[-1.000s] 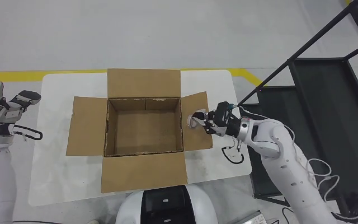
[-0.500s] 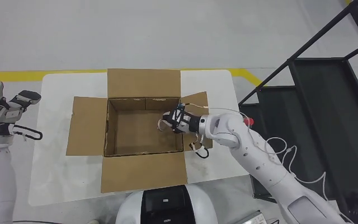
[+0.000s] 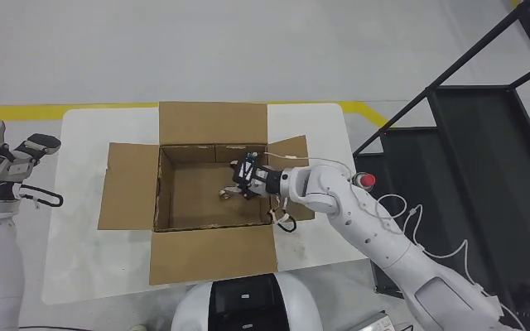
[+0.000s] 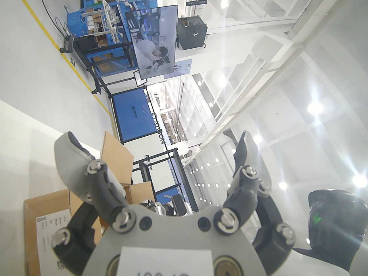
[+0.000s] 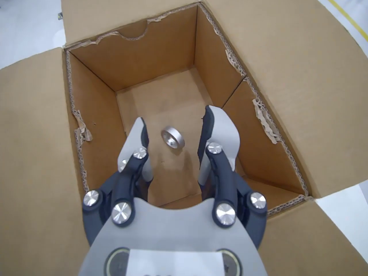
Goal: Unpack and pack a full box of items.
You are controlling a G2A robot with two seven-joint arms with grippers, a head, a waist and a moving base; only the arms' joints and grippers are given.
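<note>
While the metal ring (image 5: 173,139) is down inside the open box (image 5: 161,67), I see my right hand (image 5: 176,119) over it, fingers spread, gripping nothing. Left hand (image 4: 157,142) released too, off the surface's (image 3: 79,256) left edge.

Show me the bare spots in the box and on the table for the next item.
Bare: the box floor between the ring and the wall by the left flap; the table strip outside that flap; the table corner past the right flap. Crowded: the box's right side, where the open right gripper hangs near the ring.
</note>
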